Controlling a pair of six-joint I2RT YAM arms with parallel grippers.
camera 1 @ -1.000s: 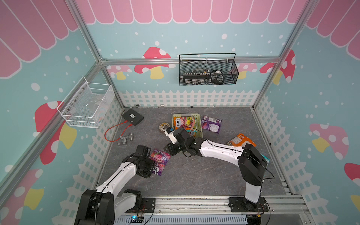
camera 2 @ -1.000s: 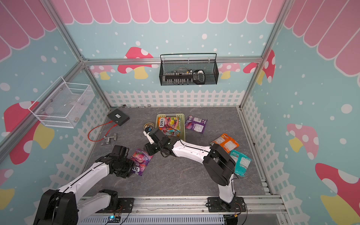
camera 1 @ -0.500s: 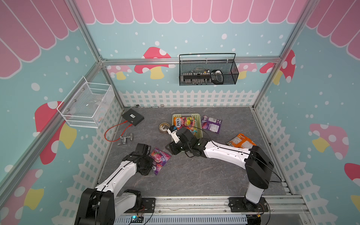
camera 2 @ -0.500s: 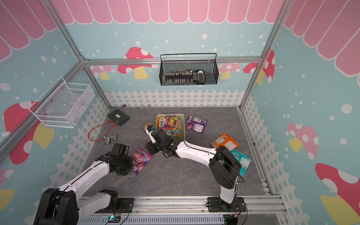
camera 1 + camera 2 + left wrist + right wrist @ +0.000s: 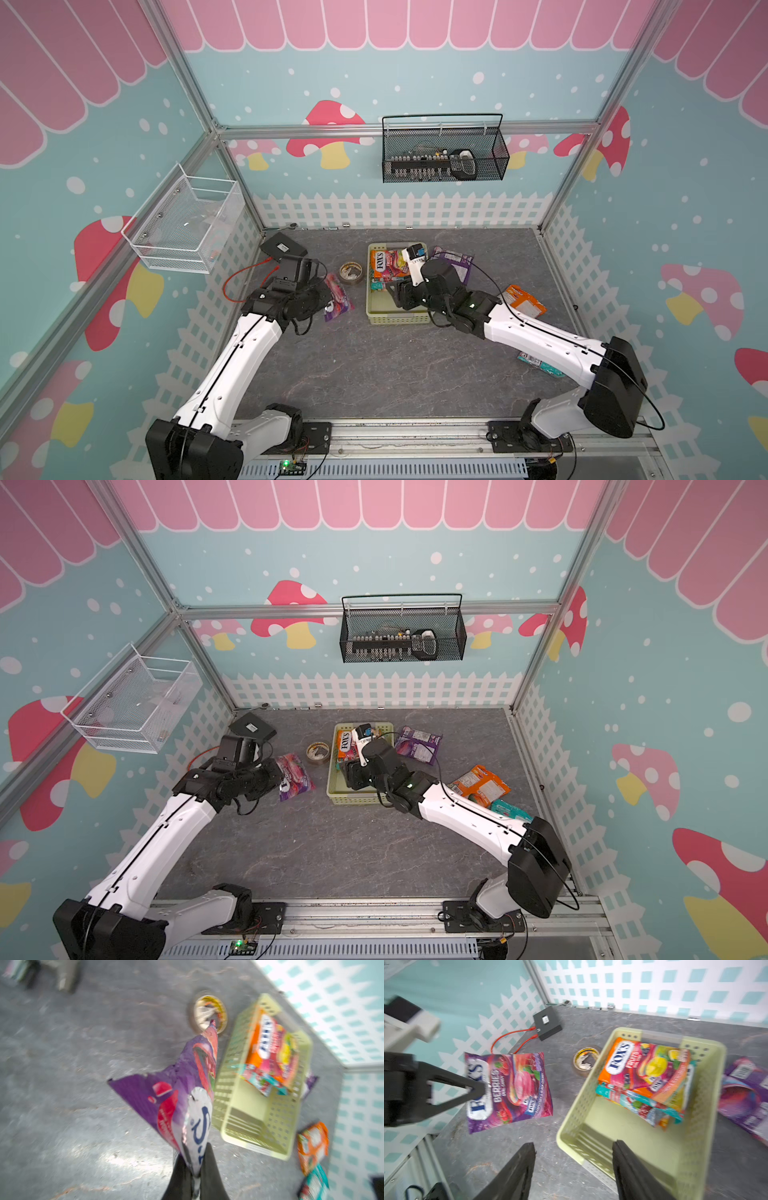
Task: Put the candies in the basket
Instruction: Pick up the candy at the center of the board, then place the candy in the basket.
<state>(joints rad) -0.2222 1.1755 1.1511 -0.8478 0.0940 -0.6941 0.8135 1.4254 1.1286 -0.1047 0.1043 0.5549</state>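
Purple berries candy bag (image 5: 508, 1088) hangs clear of the counter (image 5: 374, 374), pinched tight in the left claw (image 5: 192, 1169), just beside the basket (image 5: 577, 1105); two bags (image 5: 643, 1068) lie inside. Step looks like carry; next move needs a swing over the rim, then release. Right claw (image 5: 574, 1144) gapes empty over basket's near end. Grey stone-look counter, mushroom-print walls (image 5: 457, 83).

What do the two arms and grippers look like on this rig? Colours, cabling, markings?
The left arm and right arm match: white shells, black joint housings, a thin black cable along each. A green light glows by the right wrist. The left gripper and right gripper have black tapering fingers; no readable markings.
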